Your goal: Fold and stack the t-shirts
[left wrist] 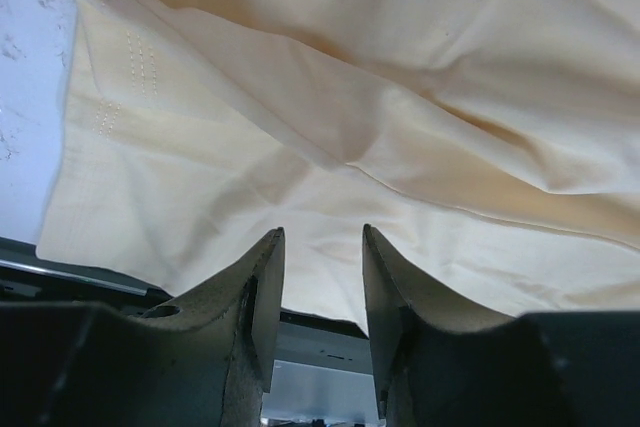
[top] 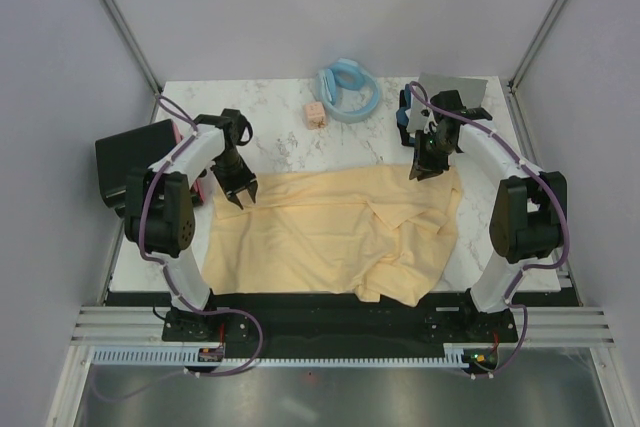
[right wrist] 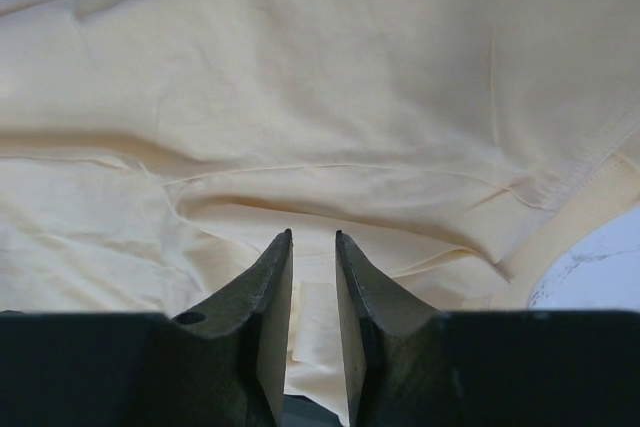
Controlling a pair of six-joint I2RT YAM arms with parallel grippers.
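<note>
A large pale yellow-cream t-shirt [top: 330, 232] lies spread and rumpled across the near half of the white marble table [top: 270, 117]. Its near right part is bunched at the table's front edge. My left gripper [top: 243, 194] hovers over the shirt's far left corner, open and empty; the left wrist view shows cloth [left wrist: 330, 117] below its parted fingers. My right gripper [top: 425, 169] hovers over the shirt's far right corner, open with a narrow gap, nothing between the jaws; cloth [right wrist: 320, 97] fills that view. A folded grey shirt [top: 455, 87] lies at the far right. No white or navy shirts show.
A light blue ring-shaped thing [top: 349, 91] and a small pink cube [top: 316, 115] sit at the back middle. A black box with a pink-red side [top: 140, 159] stands off the table's left edge. Walls enclose the cell.
</note>
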